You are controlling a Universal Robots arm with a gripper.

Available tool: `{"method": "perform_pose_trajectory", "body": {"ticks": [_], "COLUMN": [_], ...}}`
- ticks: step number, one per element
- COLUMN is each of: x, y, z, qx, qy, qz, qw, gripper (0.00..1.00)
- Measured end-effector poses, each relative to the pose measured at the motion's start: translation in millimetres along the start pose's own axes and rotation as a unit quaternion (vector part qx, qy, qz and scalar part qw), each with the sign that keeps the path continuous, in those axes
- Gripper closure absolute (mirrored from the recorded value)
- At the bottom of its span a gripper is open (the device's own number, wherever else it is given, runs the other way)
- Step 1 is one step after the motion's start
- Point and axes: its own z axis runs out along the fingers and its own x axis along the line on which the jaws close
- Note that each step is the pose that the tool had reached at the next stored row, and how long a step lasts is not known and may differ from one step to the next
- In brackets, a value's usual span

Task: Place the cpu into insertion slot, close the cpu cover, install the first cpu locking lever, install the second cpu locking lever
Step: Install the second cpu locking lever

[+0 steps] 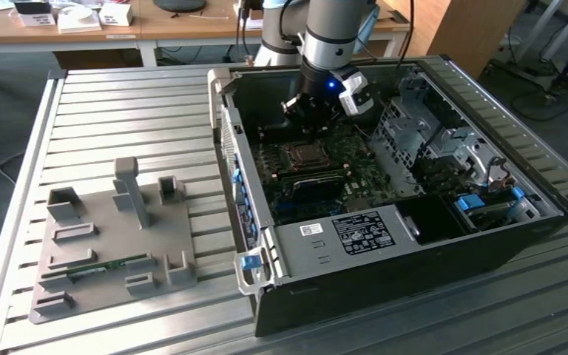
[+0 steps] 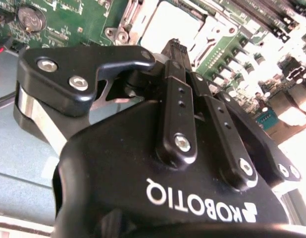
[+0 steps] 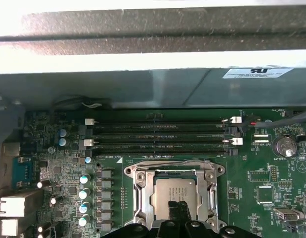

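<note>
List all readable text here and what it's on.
On the gripper body: white maker's logo, seen upside down, not quoted.
On the case wall sticker: print too small to read.
On the black shroud label: print too small to read.
On the motherboard: silkscreen too small to read.

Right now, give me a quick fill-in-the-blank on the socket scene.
1. The ___ lies in the insertion slot, framed by the cpu cover.
2. The computer case, with the tool inside it, stands on the exterior view's ___ of the grey fixture plate.
3. The green ___ lies on that plate.
Missing: cpu; right; memory stick.
</note>
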Motion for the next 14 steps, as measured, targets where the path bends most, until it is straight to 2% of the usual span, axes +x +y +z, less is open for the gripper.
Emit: {"method": "perform_pose_trajectory", "body": {"ticks": [14], "x": [-0.1], "y": [0.0], "z": [-1.2], "qx": [0.0], "qy": [0.0], "qz": [0.0], "qw": [1.0], "gripper": [0.89]}}
